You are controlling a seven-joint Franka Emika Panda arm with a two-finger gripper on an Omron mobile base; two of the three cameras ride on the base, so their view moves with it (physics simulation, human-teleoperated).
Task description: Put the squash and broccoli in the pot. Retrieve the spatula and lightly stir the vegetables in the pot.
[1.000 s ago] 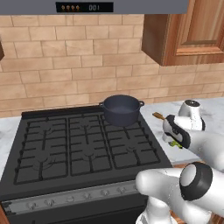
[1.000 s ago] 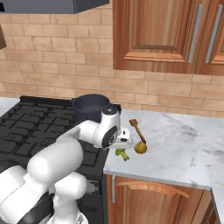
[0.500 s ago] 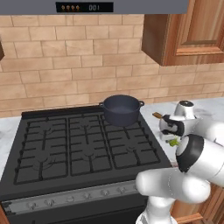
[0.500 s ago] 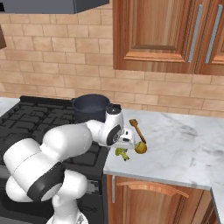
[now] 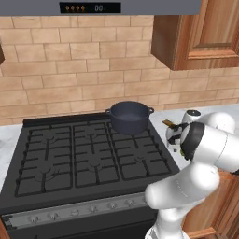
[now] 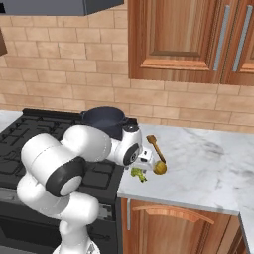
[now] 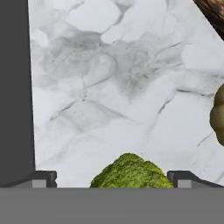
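Note:
The broccoli (image 7: 130, 171), a bumpy green lump, lies on the marble counter (image 7: 109, 78) just right of the stove. My gripper (image 7: 113, 180) hangs open right above it, and its fingertips (image 7: 43, 177) stand on either side of the lump without touching it. From the right base view, the gripper (image 6: 142, 165) points down at the broccoli (image 6: 137, 173). The squash (image 6: 159, 167) sits just right of that, also at the hand view's right edge as the squash (image 7: 218, 114). Behind it lies the brown spatula (image 6: 153, 145). The dark pot (image 6: 106, 119) stands on the stove's back right burner, the pot (image 5: 130, 116) looking empty.
The black stove (image 5: 84, 158) fills the left side, and its edge (image 7: 15, 87) runs close beside the broccoli. Marble counter (image 6: 208, 163) stretches to the right. Wooden wall cabinets (image 6: 188, 39) hang above it. My own white arm (image 5: 205, 144) curls low over the counter corner.
The arm has swung its elbow round, and the hand has sunk a little lower and to the right over the broccoli. The jaws have stayed open and the vegetables have not moved.

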